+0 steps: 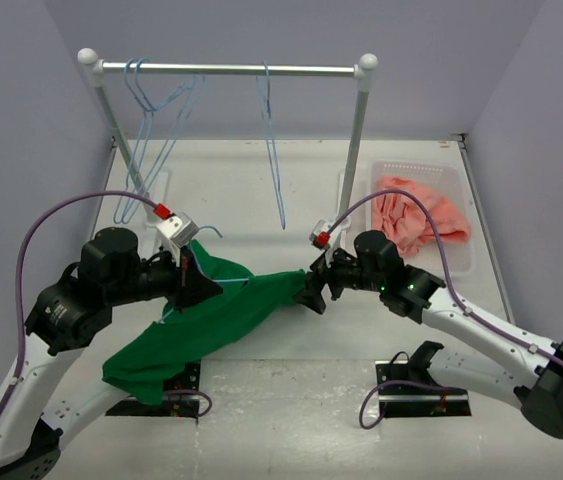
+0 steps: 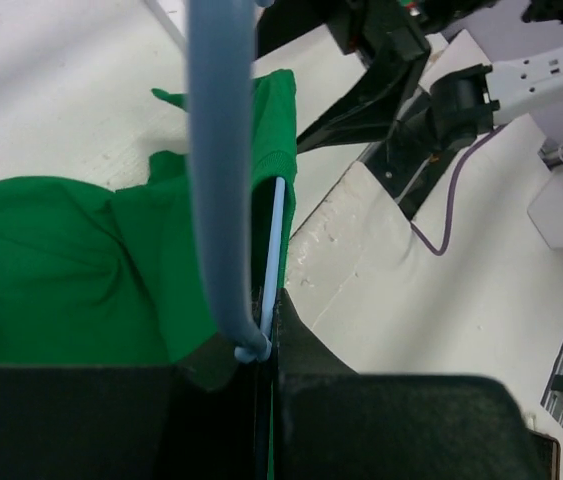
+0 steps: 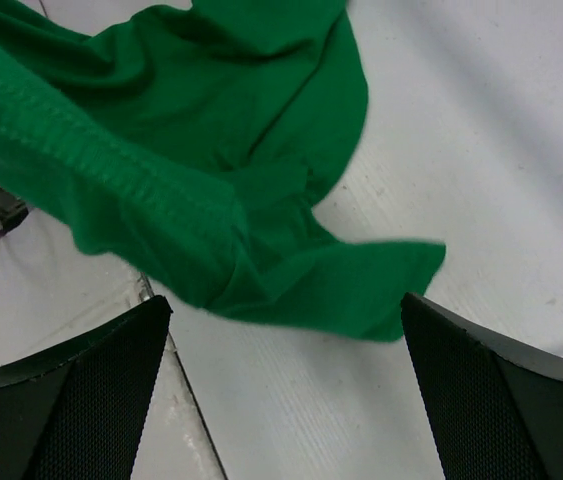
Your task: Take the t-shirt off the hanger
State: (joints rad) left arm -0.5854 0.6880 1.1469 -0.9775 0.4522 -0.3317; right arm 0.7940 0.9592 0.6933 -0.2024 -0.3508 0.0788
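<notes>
The green t-shirt [image 1: 221,315] hangs stretched between my two arms above the table, its lower end drooping at the front left. The light-blue hanger [image 1: 209,231] is still inside it, with the hook sticking out at the collar. My left gripper [image 1: 198,280] is shut on the hanger wire [image 2: 277,230] at the base of the hook, with green cloth [image 2: 61,270] beside it. My right gripper [image 1: 311,292] is open at the shirt's right end. In the right wrist view the cloth's [image 3: 191,130] tip lies just ahead of the open gripper [image 3: 286,300], not pinched.
A clothes rack [image 1: 231,69] stands at the back with several identical blue hangers [image 1: 156,120] on its bar, one hanging alone [image 1: 273,150]. A clear bin [image 1: 461,180] at the right holds pink cloth [image 1: 421,215].
</notes>
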